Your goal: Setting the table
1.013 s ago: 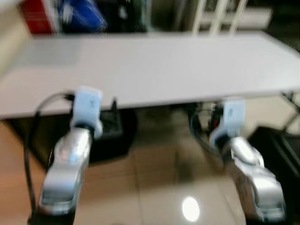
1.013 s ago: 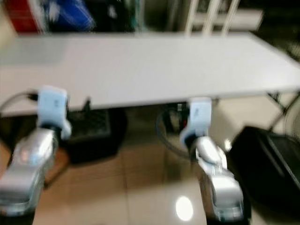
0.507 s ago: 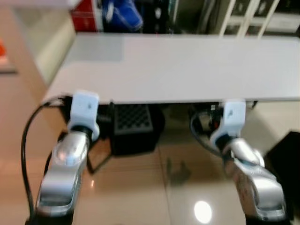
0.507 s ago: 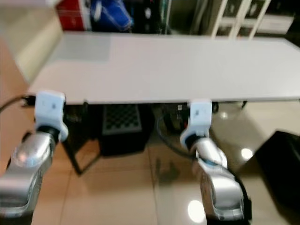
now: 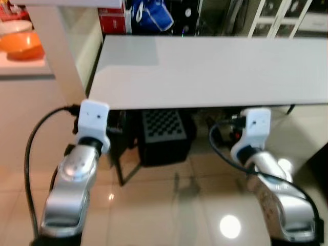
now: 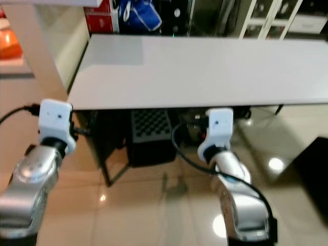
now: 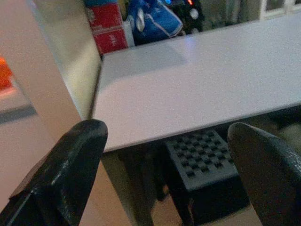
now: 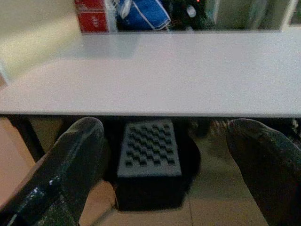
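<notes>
White table (image 5: 215,66), near edge facing both spread tools, perhaps below it.

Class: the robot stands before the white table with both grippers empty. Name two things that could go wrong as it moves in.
1. The left gripper and right gripper sit at the level of the white table's near edge and could strike it.
2. The black crate under the table may block the robot's feet.
</notes>
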